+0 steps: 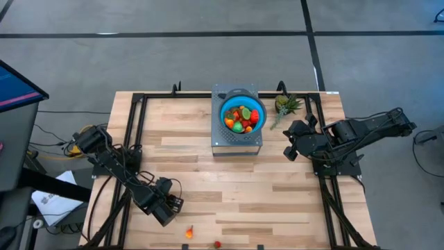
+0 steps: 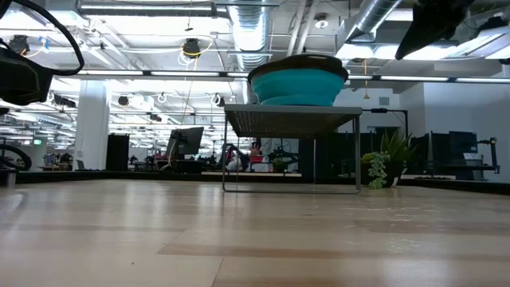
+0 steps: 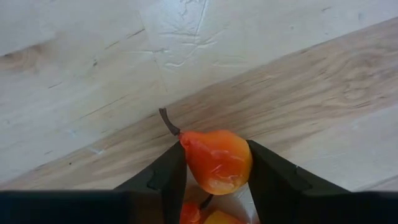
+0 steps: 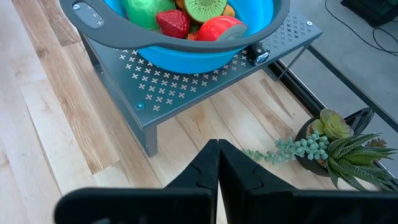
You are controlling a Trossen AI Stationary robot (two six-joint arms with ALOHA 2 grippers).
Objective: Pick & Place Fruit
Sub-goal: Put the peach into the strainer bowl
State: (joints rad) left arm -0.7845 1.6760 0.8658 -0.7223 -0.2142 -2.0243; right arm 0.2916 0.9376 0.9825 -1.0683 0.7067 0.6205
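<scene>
Fruit (image 1: 242,119) fills the blue bowl (image 1: 227,105) on a grey stand (image 1: 216,142) at the table's (image 1: 208,180) twelve o'clock. Left tool (image 3: 214,180), near seven o'clock, pinches an orange pear (image 3: 216,160); three more pieces (image 1: 189,233) lie along six o'clock. Right tool (image 4: 217,163), at three o'clock, is pressed together beside a plant (image 4: 339,149).

Orange-red pear (image 3: 216,160) with dark stem, pinched between two dark fingers above wood. Pile of fruit (image 1: 242,119) fills blue bowl: strawberry (image 4: 173,22), kiwi half (image 4: 208,8). Small orange and red pieces, possibly fruit, at table's near edge (image 1: 217,244).
</scene>
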